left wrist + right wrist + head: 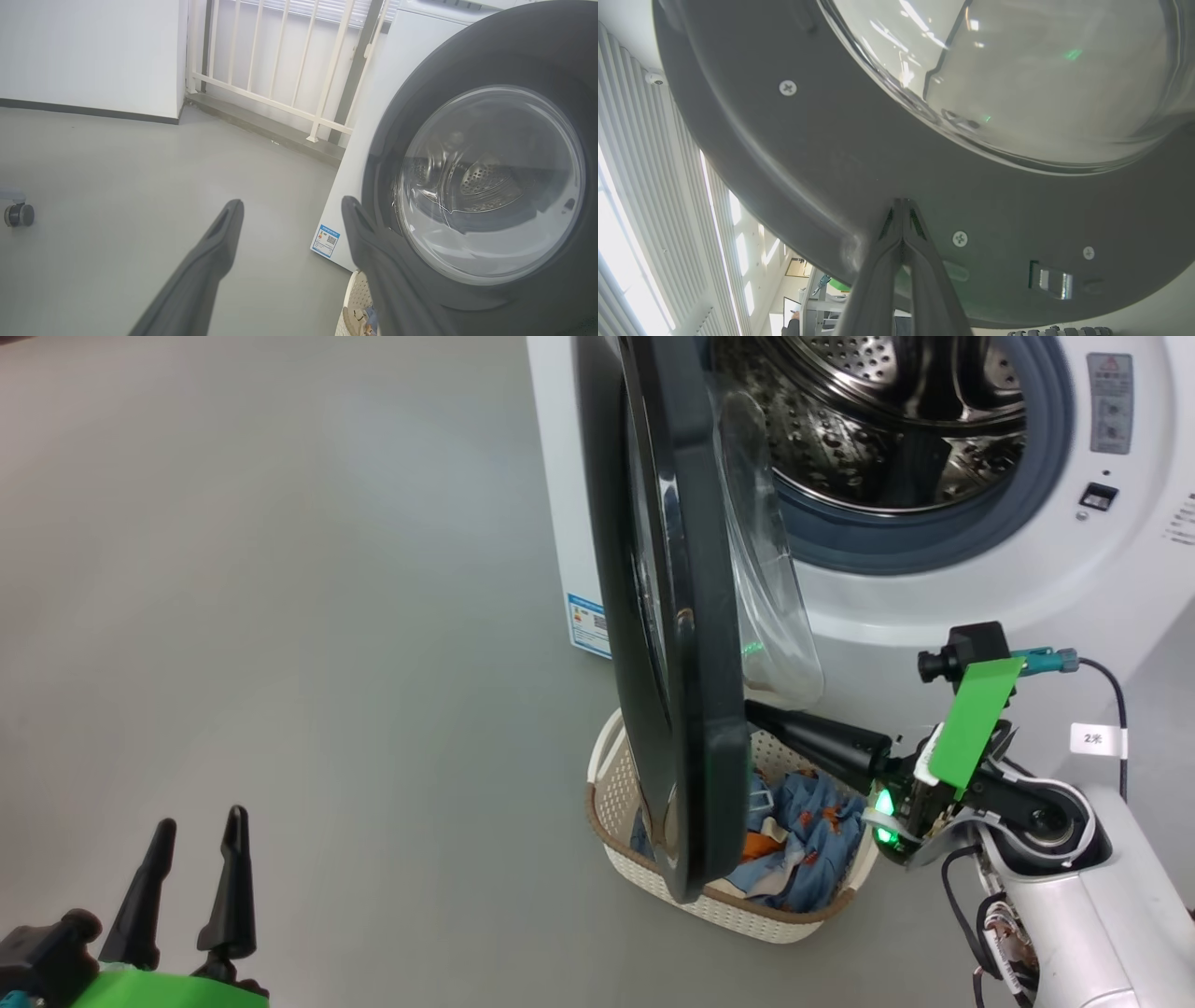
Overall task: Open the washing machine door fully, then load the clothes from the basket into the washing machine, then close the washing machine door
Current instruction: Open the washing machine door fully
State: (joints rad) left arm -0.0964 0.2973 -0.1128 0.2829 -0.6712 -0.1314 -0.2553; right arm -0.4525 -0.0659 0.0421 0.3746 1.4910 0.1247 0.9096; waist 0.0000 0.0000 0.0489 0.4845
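Door first: the washing machine door stands roughly half open, edge-on in the head view, its lower edge hanging over the basket on the floor just before the washing machine.

The right pincer is pressed together, holding nothing, and its tips look planted on the door's inner rim just below the glass bowl.

Here's the worry. That rim is hard, glossy and curved, so two narrow tips could skate off as the door swings on its arc. The arm might then lunge into the glass or drop onto the basket. Push too low and the forearm may clip the basket's rim and shove it aside. Leave the door short of fully wide and it could block the reach to the clothes.

The left pincer is spread wide, high over the smooth grey floor, well apart from it all.

Textures now: soft crumpled blue fabric with orange prints, cream perforated plastic, a brown woven-look rim, a grey rubber gasket, and a shiny holed steel drum.
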